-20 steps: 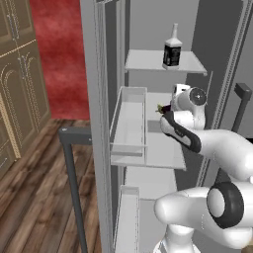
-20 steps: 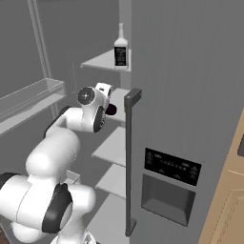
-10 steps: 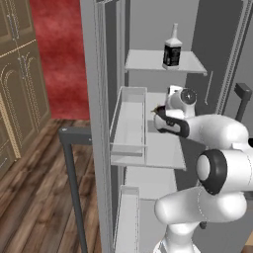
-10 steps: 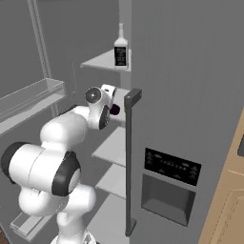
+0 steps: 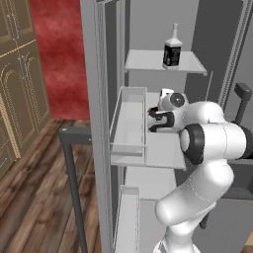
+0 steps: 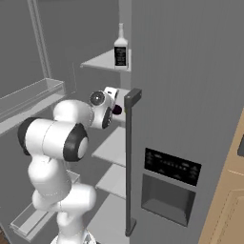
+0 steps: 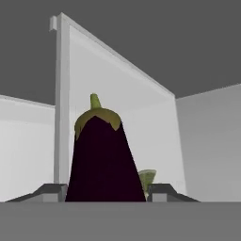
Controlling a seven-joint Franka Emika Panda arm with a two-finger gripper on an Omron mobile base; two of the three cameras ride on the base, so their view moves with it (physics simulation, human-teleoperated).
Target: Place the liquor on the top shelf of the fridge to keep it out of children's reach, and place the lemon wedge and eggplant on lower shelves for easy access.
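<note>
both gripper (image 7: 105,193) fingers clamp the eggplant (image 7: 104,162) — half-wide.

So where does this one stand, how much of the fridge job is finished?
Done: the liquor stands on the top shelf. The lemon wedge appears to lie inside the fridge, behind the eggplant. In hand: the gripper holds the eggplant between its fingertips, reaching in at a lower shelf. Left: release the eggplant there and withdraw.

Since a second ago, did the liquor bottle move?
No. The liquor stands at the same spot on the top shelf, near its front edge, as before.
</note>
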